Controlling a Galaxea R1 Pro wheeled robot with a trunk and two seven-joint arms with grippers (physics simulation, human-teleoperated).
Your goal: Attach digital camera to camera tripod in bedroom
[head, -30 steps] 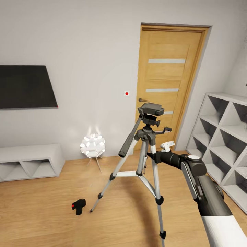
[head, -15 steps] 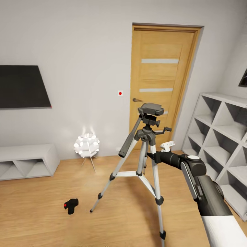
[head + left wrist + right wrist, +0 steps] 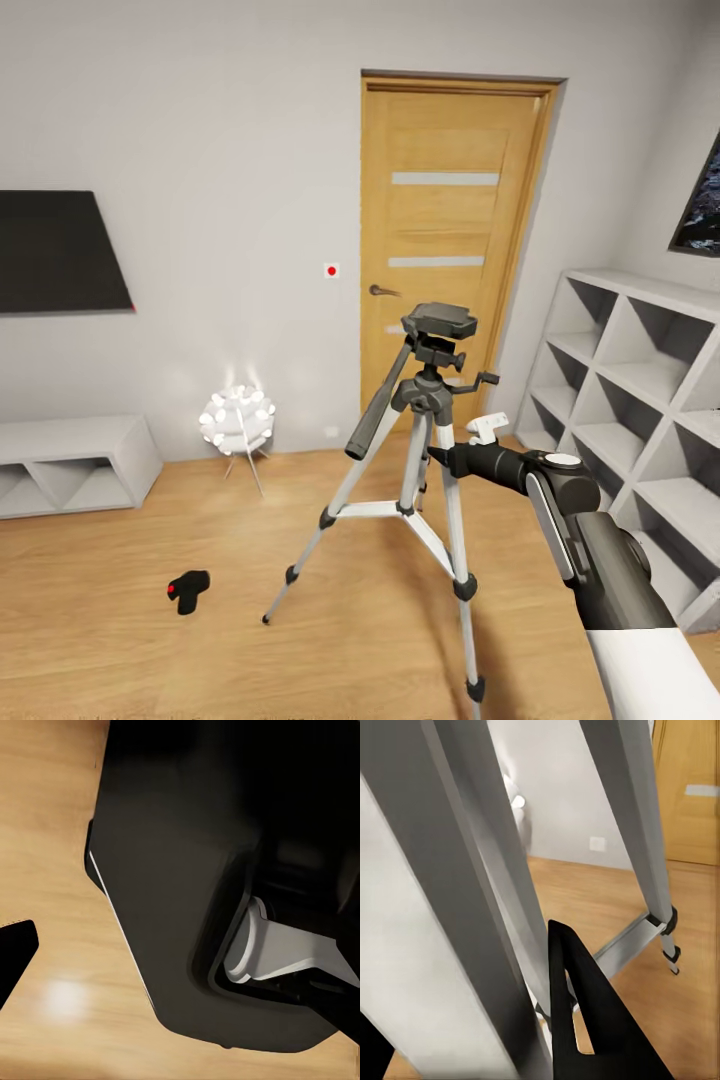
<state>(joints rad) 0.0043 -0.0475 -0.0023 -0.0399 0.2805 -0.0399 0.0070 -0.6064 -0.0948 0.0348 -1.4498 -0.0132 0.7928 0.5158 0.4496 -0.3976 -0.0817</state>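
One camera tripod (image 3: 425, 440), one digital camera (image 3: 187, 590), right hand (image 3: 440, 462) perhaps gripping.

The robot's right arm (image 3: 590, 560) runs from a white upper segment at the frame's lower edge into a tapered dark grey forearm shell. A thin pale seam line traces the length of that shell. A round joint housing, capped by a flat white disc (image 3: 563, 460), sits at the wrist end, and a black cylindrical link extends forward from it. A small white bracket (image 3: 487, 428) rides on top of this link. In the left wrist view, a glossy black rounded housing (image 3: 187, 870) carries a fine white edge line and frames a recessed white fitting (image 3: 277, 949). In the right wrist view, a matte black pointed finger (image 3: 585, 1012) shows a narrow slot.
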